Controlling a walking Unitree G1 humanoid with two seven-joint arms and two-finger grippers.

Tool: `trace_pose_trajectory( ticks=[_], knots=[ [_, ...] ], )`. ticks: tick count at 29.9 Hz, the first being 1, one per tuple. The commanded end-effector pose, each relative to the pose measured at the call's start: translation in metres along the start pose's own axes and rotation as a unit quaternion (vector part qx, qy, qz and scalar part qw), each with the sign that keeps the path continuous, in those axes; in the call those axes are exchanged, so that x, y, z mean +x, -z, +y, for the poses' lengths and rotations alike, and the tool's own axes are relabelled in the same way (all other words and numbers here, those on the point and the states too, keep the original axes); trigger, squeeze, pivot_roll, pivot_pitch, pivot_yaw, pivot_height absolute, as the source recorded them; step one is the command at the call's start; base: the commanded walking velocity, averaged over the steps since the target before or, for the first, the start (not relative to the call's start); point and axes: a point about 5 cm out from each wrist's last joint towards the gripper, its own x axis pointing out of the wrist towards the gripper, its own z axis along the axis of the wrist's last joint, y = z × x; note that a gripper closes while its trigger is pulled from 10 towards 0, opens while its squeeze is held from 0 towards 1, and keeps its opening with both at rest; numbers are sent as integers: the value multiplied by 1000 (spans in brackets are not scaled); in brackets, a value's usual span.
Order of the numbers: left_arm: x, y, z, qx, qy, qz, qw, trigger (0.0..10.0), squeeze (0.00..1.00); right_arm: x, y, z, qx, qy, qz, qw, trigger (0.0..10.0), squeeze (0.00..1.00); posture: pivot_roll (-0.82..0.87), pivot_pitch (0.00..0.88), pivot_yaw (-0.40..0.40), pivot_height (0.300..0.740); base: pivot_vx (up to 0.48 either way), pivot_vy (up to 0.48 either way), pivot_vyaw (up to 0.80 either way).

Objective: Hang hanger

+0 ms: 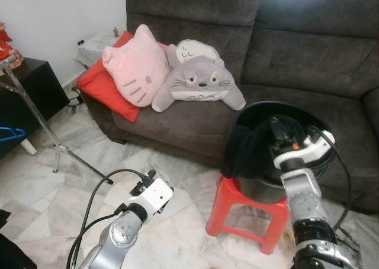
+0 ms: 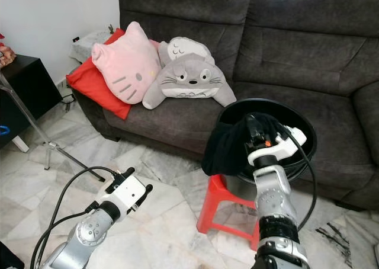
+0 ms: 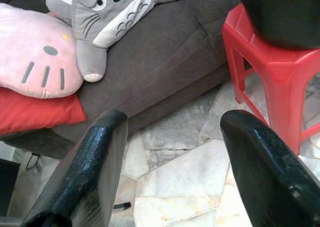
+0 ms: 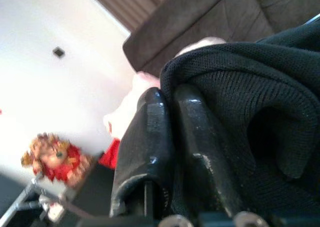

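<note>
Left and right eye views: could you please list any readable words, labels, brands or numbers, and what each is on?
There is no readable text.
The pink cat cushion and the grey plush carry only face markings.
The black basin and the red stool show no label.

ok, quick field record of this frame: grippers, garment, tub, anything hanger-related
left gripper: jaws open, low over marble floor, holding nothing
right gripper: jaws shut on black garment
black garment: draped over rim of black tub
black tub: on red stool, in front of sofa
blue hanger: far left, by metal stand
</note>
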Motion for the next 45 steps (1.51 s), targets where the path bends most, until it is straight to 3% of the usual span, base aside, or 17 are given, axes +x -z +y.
trace_pose_trajectory(
  ticks=[1,5,6,8,9,10,12,14,18,21,28,32,34,37,39,40,45],
  knots=[
    [0,2,0,11,4,4,1000,10000,0,3,2,1,-24,-1,13,1000,0,0,-32,0,12,740,0,0,0],
    [0,2,0,10,4,4,1000,10000,0,0,0,-8,-47,32,23,998,0,0,-32,0,11,740,0,0,0],
    [0,3,-1,10,5,4,1000,10000,0,-3,-3,-14,-72,53,26,996,0,0,-35,0,12,740,0,0,0],
    [0,3,-1,10,6,5,1000,10000,0,-6,-5,-19,-111,64,38,991,5804,0,-35,0,12,740,0,0,0],
    [0,3,-1,10,6,5,1000,10000,0,-7,-5,-20,-121,66,41,990,5804,0,-35,0,12,740,0,0,0],
    [0,3,-1,10,7,6,1000,10000,0,-11,-4,-21,-139,64,55,987,10000,0,-40,0,13,740,0,0,0],
    [0,3,-2,10,8,6,1000,10000,0,-13,-2,-22,-159,59,70,983,10000,0,-42,0,14,740,0,0,0],
    [0,3,-2,10,10,6,1000,10000,0,-15,1,-21,-212,47,96,971,10000,0,-45,0,17,740,0,0,0],
    [0,4,-2,10,11,6,1000,10000,0,-15,5,-18,-243,27,124,962,10000,0,-48,0,19,740,0,0,0],
    [0,4,-2,11,13,7,1000,10000,0,-16,15,-5,-311,-47,177,933,10000,0,-49,0,22,740,0,0,0],
    [0,4,-2,12,13,7,1000,10000,0,-7,15,6,-354,-87,197,910,10000,0,-45,0,20,740,0,0,0],
    [0,4,-2,13,12,7,1000,10000,0,-4,15,0,-372,-59,212,902,10000,0,-43,0,20,740,0,0,0],
    [0,4,-2,13,12,7,1000,10000,0,-3,13,-9,-380,-16,221,898,10000,0,-43,0,20,740,0,0,0],
    [-1,5,-2,13,12,7,1000,10000,0,0,3,-24,-359,75,214,905,10000,0,-39,0,21,740,0,0,0],
    [-1,5,-2,13,12,7,1000,10000,0,1,2,-26,-341,90,208,912,10000,0,-39,0,21,740,0,0,0],
    [-1,5,-2,13,12,7,1000,10000,0,3,4,-21,-324,76,205,921,10000,980,-39,0,21,740,0,0,0],
    [-1,5,-2,14,13,8,1000,10000,0,6,12,-12,-310,46,208,927,10000,1000,-37,0,20,740,0,0,0]
  ],
)
